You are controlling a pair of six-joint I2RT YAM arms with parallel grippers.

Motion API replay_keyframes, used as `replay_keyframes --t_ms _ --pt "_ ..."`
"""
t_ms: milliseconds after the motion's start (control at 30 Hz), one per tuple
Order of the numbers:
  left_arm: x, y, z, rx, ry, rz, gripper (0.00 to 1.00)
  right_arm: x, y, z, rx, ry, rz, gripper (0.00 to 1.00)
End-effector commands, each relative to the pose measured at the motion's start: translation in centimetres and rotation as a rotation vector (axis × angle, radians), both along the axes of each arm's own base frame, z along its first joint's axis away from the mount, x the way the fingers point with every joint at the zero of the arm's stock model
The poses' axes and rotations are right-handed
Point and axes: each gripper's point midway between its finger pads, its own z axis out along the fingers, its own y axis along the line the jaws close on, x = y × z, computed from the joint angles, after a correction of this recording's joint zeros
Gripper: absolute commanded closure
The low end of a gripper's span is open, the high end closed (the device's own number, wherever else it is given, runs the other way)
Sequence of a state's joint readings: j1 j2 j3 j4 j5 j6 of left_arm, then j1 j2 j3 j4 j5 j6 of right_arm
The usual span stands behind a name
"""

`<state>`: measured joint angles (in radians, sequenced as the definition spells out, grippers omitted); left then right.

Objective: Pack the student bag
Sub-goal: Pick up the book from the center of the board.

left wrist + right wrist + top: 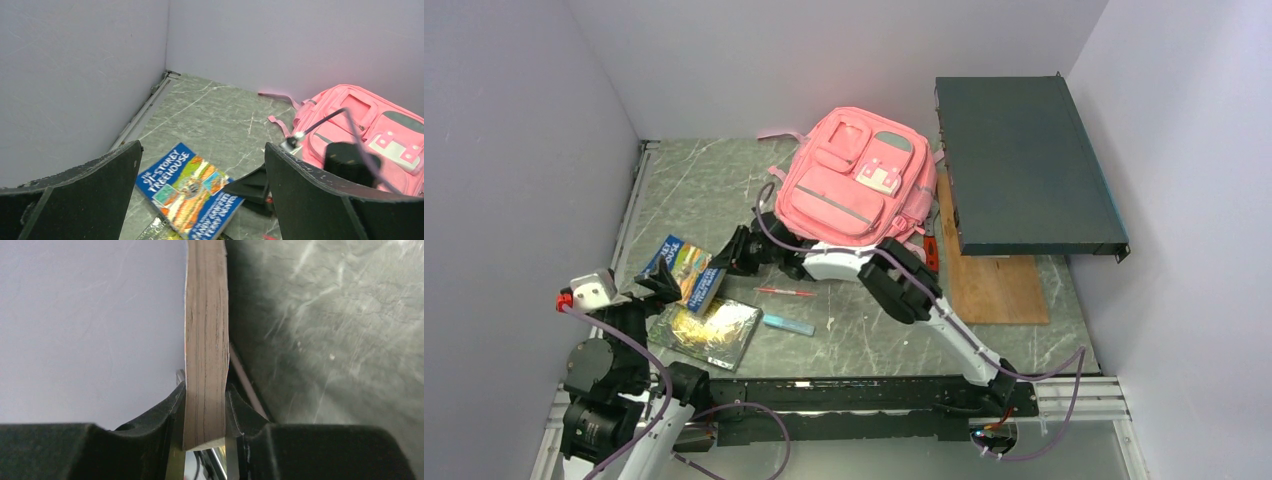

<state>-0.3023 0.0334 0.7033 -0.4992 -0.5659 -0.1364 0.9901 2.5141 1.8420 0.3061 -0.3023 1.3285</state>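
Only right-wrist: book (205, 340) between jaws.

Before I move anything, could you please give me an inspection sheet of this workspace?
Surface: grey marbled tabletop, no damage seen.
Job's things: pink student bag lies at the back, front pockets up.
Clutter: blue book, glossy book, red pen and light-blue stick, all front left.
End effectors: left end effector open, by the blue book; right end effector shut on the blue book's page edge.
Cables: purple cables run along both arms.
Surroundings: pale walls; dark flat box over a wooden board, right.
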Motion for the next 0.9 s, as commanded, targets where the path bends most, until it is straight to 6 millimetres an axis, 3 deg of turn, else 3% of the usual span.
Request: replay_keyframes --t_ms 0,133,233,400,533,667,867 --pt "0.2 0.1 0.7 -0.003 -0.001 0.008 0.02 0.5 -3.3 16.7 0.179 -0.417 0.065 1.00" --pt "1.0 -0.8 0.4 0.018 0.019 -0.028 0.01 -0.4 -7.0 20.3 0.080 -0.610 0.110 1.00" --pt "1.6 -1.4 0.2 0.034 0.040 -0.059 0.00 -0.8 -10.1 21.8 -0.006 -0.720 0.144 1.00" --pt "2.9 -3.4 -0.2 0.079 0.070 -0.153 0.00 -1.4 -17.4 22.2 -0.082 -0.816 0.162 1.00" --pt "4.2 -6.6 -0.7 0.135 0.094 -0.320 0.00 -1.2 -24.3 22.0 -0.233 -0.889 0.067 1.00" --pt "5.4 -10.7 -1.7 0.171 0.149 -0.530 0.00 -1.6 -29.5 22.8 -0.329 -0.947 0.016 1.00" --pt "5.5 -17.4 -2.3 0.146 0.221 -0.896 0.00 -3.9 -33.9 24.1 -0.282 -0.970 0.026 1.00"
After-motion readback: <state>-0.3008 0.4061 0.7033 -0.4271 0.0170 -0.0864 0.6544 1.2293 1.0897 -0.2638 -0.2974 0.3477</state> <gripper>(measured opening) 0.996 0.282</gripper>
